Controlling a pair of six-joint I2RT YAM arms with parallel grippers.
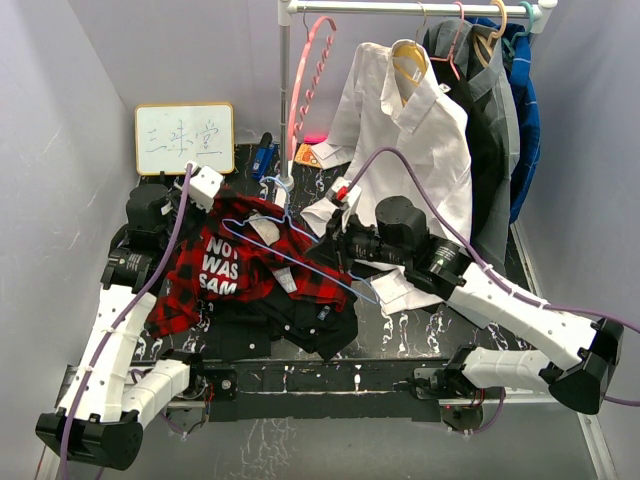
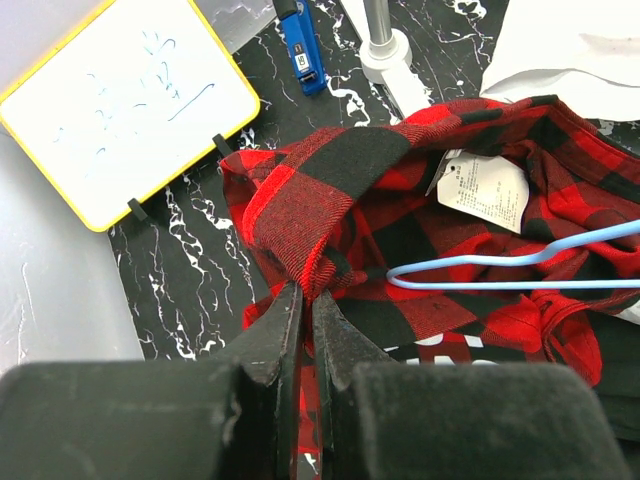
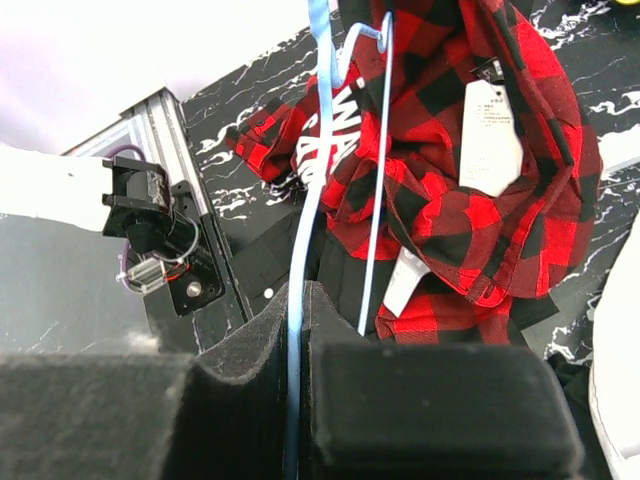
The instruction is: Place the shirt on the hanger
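At the left of the surface [image 1: 420, 322], the left pincer [image 2: 305, 295] is pinching a fold of the shirt [image 2: 330, 190], closed tight on the cloth. The shirt is lying bunched at mid-surface, with the hanger [image 2: 500, 285] held up over its opened inside near the label [image 2: 485, 190]. At the right, the right pincer [image 3: 298, 300] is clamping the hanger wire. Likely risks: the thin fold slipping out under a pull, the wire twisting between the pads, or the hanger tip snagging the label. No container is showing.
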